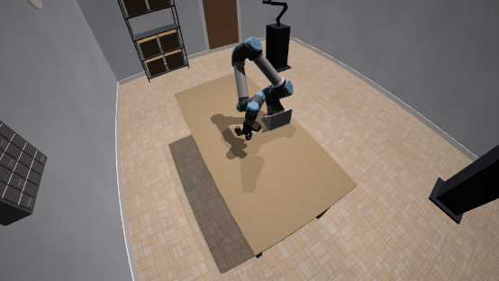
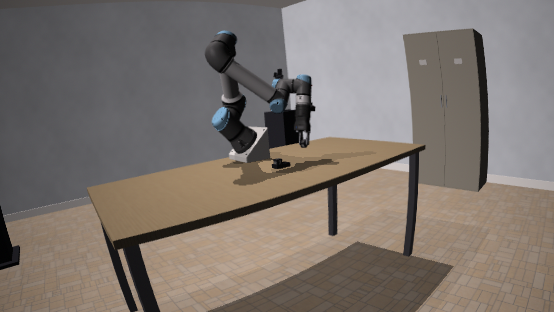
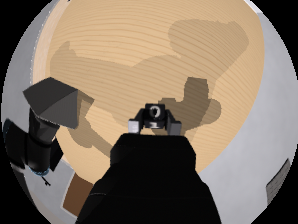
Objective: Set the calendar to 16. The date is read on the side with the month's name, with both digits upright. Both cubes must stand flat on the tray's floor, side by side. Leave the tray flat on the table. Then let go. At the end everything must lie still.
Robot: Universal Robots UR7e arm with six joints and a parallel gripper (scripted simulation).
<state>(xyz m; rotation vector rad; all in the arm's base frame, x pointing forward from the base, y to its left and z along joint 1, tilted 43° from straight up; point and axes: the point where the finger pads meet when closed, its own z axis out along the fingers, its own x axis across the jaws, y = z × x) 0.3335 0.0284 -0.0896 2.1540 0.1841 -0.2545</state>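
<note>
My claw (image 1: 248, 135) (image 2: 304, 142) (image 3: 154, 115) stands part-open, its fingers closed on a black cube (image 1: 249, 137) (image 2: 304, 145) (image 3: 154, 115) above the table (image 1: 288, 180) (image 2: 200, 192) (image 3: 110, 40). From it, the dark calendar tray (image 1: 238, 132) (image 2: 285, 164) lies lower: left and nearer in the exterior view, just left from the top. I judge my next move must cross that offset before lowering.

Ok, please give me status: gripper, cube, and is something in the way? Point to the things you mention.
Gripper (image 1: 249, 135) (image 2: 304, 143) (image 3: 154, 115) shut on dark cube (image 3: 155, 112), above table (image 1: 288, 180) (image 2: 200, 192) (image 3: 115, 45). Cube not on tray. No obstacle seen below it.
</note>
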